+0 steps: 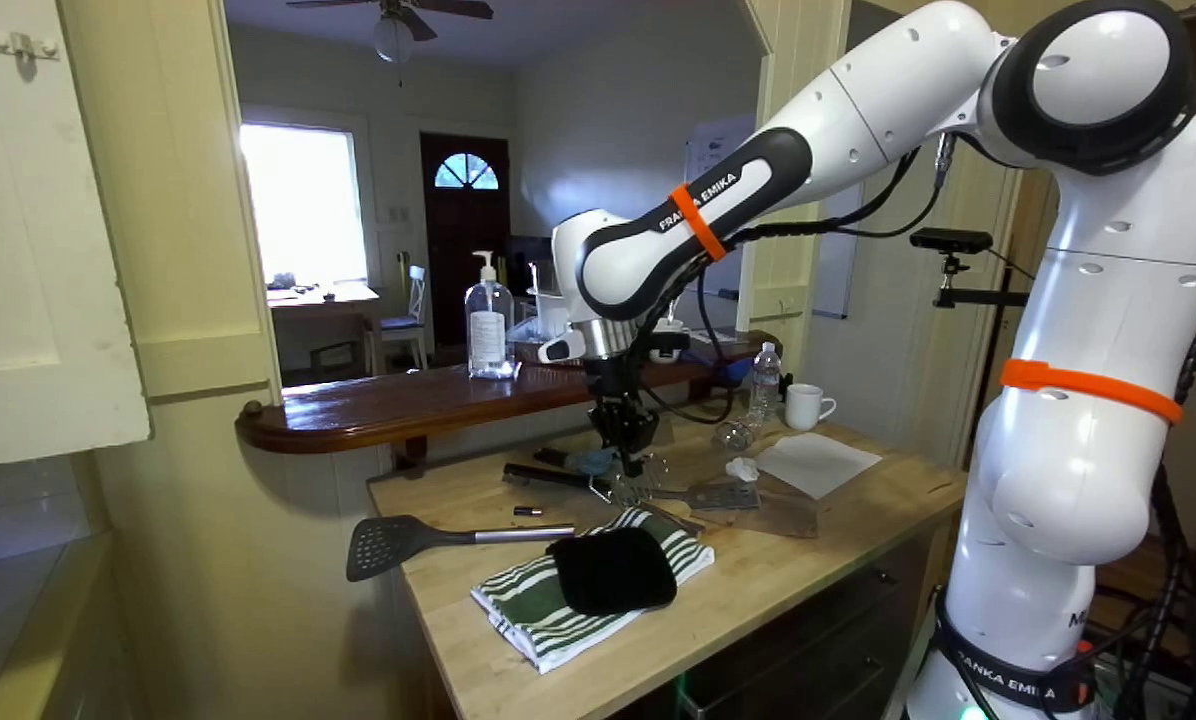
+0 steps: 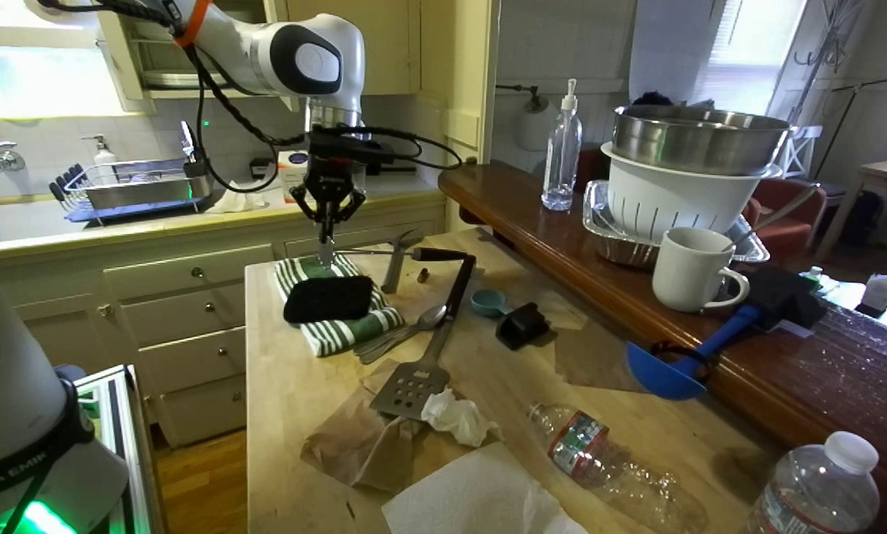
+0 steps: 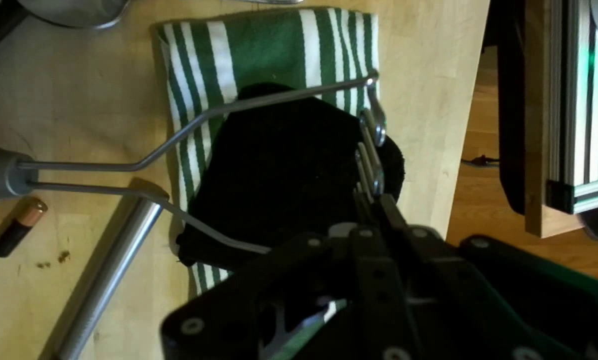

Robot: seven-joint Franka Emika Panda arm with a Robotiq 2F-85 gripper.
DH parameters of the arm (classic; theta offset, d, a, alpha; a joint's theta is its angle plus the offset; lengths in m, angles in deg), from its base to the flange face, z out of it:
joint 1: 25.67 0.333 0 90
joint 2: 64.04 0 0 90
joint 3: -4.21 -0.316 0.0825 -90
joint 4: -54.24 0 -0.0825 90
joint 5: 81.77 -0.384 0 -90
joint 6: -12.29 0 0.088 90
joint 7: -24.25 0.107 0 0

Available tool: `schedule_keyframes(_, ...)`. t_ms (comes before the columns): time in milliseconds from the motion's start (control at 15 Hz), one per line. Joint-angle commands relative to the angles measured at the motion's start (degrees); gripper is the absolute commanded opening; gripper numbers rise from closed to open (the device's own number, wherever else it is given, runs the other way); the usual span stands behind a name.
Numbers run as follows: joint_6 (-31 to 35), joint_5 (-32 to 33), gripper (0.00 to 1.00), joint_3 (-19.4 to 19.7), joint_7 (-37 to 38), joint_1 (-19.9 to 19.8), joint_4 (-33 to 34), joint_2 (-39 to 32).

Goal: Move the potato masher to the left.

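Note:
The potato masher has a bent wire head and a dark handle with a grey collar. It shows in the wrist view (image 3: 259, 102) and in both exterior views (image 1: 636, 490) (image 2: 373, 252). My gripper (image 3: 376, 200) is shut on the wire head; it also shows in both exterior views (image 1: 630, 465) (image 2: 327, 236). The masher lies over a folded green-and-white towel (image 3: 274, 45) and a black pad (image 3: 289, 170). Its handle points to the left in the wrist view, where the handle's end is cut off. I cannot tell whether the handle touches the table.
A slotted spatula (image 1: 388, 545) overhangs the table's edge. A battery (image 3: 19, 227) lies near its metal handle. A metal spatula (image 2: 410, 389), spoons (image 2: 406, 334), a teal scoop (image 2: 489, 302) and a plastic bottle (image 2: 584, 445) lie around. A raised wooden ledge (image 1: 438, 400) borders the table.

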Motion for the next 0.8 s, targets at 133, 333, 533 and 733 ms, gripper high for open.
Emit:
schedule_keyframes(133,-1.49,3.05,0.01,-0.32,-15.06,0.7,0.64,0.71)
schedule_keyframes(333,-0.95,5.23,0.01,0.02,-23.74,0.34,1.29,-0.12)
schedule_keyframes(533,-1.67,4.86,0.01,1.63,-29.8,-1.22,3.86,-2.99)
schedule_keyframes(733,-0.13,4.68,0.06,1.19,-28.42,-1.3,2.11,-1.94)
